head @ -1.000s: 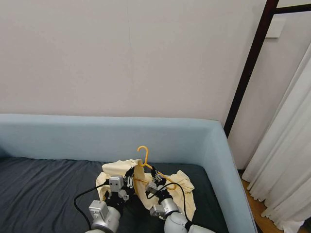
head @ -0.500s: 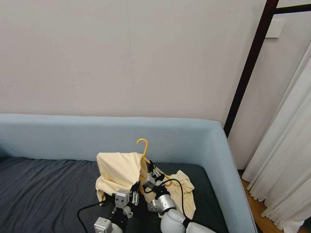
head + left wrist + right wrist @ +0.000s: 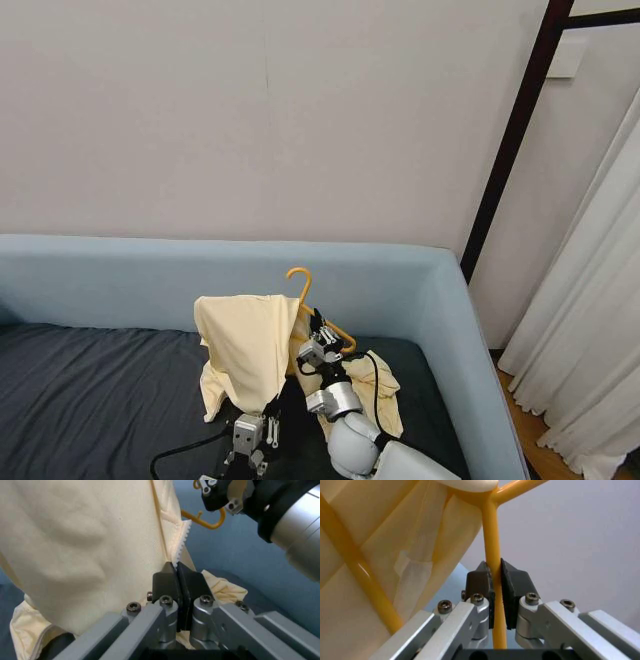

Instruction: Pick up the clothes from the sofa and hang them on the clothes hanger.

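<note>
A: State of right gripper [image 3: 492,570]?
B: Clamped on the orange hanger [image 3: 299,287], on its thin bar, held up above the blue sofa [image 3: 150,275].
A: And left gripper [image 3: 176,569]?
B: Pinched on the cream garment [image 3: 243,345] edge, it looks like; the contact is partly hidden. Garment drapes over one hanger shoulder, rest heaped on the seat.
A: Risk?
B: A sideways tug could drag it off that shoulder or twist the hanger in the jaws.
</note>
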Robot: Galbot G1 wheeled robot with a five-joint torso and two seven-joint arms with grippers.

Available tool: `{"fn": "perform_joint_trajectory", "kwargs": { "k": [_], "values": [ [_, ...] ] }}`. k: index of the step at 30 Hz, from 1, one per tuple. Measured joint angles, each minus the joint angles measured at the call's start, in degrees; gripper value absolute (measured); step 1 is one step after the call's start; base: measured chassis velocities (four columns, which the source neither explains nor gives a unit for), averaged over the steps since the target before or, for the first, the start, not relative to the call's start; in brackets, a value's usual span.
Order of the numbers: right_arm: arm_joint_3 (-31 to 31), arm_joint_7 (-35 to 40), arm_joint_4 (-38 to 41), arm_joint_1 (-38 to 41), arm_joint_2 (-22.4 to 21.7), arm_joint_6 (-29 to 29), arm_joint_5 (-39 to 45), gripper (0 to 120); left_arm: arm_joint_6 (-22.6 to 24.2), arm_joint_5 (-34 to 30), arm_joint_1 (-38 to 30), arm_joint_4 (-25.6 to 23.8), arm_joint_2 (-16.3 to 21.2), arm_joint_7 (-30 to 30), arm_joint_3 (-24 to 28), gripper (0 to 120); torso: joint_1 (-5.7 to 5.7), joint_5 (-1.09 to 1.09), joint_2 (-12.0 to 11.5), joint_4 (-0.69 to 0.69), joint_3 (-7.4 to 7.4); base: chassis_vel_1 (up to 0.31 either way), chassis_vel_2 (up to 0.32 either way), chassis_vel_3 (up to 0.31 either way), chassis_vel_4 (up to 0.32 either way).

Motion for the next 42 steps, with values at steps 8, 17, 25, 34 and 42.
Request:
{"fn": "perform_joint_trajectory", "kwargs": {
  "k": [8,17,25,34,42],
  "values": [
    [0.53,-0.15,1.3,0.48,-1.8,-0.8,-0.05,4,-2.11,0.3,-4.54,1.29,-2.98,-0.62,2.58,0,0.0,0.0,0.0,-0.01,0.0,0.0,0.0,0.0,0.0],
    [-0.34,-0.29,0.75,2.09,-1.46,-5.0,2.01,4,-8.03,3.25,-8.12,6.97,-8.98,0.73,6.51,0,0.0,0.0,0.0,0.0,0.0,0.0,0.0,0.0,0.0],
    [-1.37,-0.03,0.07,2.88,-0.85,-5.61,4.1,4,-10.47,6.08,-9.04,11.1,-14.18,1.59,9.27,0,0.0,0.0,0.0,0.0,0.0,0.0,0.0,0.0,0.0],
    [-0.93,-0.1,0.2,2.47,-1.2,-4.27,4.19,4,-11.02,7.8,-8.5,11.89,-12.44,1.34,8.2,0,0.0,0.0,0.0,-0.01,0.0,0.0,0.0,0.0,0.0],
    [0.1,-1.27,0.96,2.22,-1.62,0.27,3.94,4,-11.73,10.91,-8.02,13.07,-11.72,0.16,5.91,17,0.0,-0.01,0.0,-0.01,0.0,0.0,0.0,0.0,0.0]
  ]
}}
